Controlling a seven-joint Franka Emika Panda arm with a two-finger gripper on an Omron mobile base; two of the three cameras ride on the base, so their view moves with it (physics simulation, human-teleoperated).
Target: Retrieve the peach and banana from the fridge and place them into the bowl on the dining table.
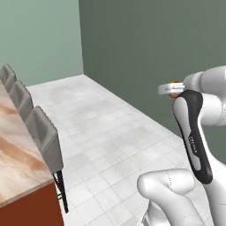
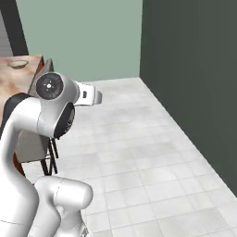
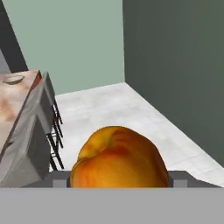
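Gripper: clamped on the peach, one finger at each side.
Peach: sits between the fingers, up in the air above the tiled floor.
Dining table: off to the left, grey chairs alongside.
Bowl: on the table's far end, well apart from the peach.

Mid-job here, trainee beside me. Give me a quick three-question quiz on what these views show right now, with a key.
1. True or false: the gripper is carrying the peach.
2. The bowl sits on: A) the floor, B) the dining table, C) a chair.
3. Fill in: in the left base view, grey ___ line the table's side.

Key
1. True; the peach sits between the fingertips in the hand view.
2. B, at the table's far end.
3. Chairs.
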